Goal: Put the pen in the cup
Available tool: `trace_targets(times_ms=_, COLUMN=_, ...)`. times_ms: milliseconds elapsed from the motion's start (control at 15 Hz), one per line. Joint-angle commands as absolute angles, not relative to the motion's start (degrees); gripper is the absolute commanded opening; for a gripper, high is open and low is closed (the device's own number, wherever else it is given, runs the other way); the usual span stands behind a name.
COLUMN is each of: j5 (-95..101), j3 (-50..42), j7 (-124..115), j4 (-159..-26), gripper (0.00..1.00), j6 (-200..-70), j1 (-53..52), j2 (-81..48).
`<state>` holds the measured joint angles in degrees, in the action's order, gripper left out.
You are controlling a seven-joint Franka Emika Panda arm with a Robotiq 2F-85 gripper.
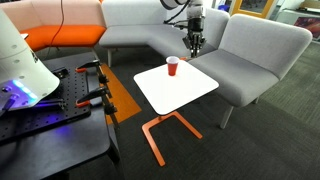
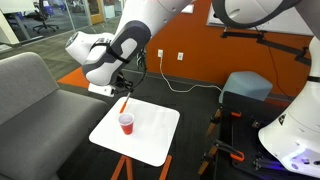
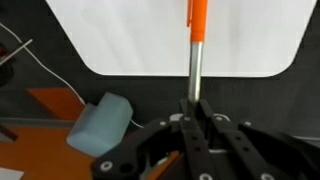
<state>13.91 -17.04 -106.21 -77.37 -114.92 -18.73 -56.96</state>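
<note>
Item, gripper (image 3: pixel 195 104): we record its jaws clamped on the pen (image 3: pixel 196 55) in the wrist view, gripping the silver shaft with the orange end pointing away.

Item, pen: in an exterior view (image 2: pixel 123 103) we see it hanging from the gripper (image 2: pixel 124 88) over the white table (image 2: pixel 150 138), near the cup (image 2: pixel 126 123) but not in it.

Item, cup: red, upright on the table in both exterior views (image 1: pixel 172 66), with the gripper (image 1: pixel 195 43) raised beside it.

Item, pale blue block (image 3: pixel 100 125): we note it on the dark grey floor beyond the table edge.

Item, grey sofa (image 1: pixel 250 50): behind the table.
</note>
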Motion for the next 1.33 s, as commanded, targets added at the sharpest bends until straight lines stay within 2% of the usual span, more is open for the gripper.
trace_targets(times_ms=0, j5=18.19, j3=-16.18, j7=-107.74, j4=-81.18, gripper=0.03, j6=-114.53, j1=-20.15, j2=-53.77)
trace_targets(times_ms=533, j5=23.02, j3=-14.94, j7=-108.35, j4=-84.41, gripper=0.03, j6=-113.55, j1=-22.43, j2=-51.83)
trace_targets(times_ms=1267, j5=29.49, j3=-14.54, j7=-115.54, j4=-84.14, gripper=0.03, j6=-114.01, j1=-25.59, j2=-55.83)
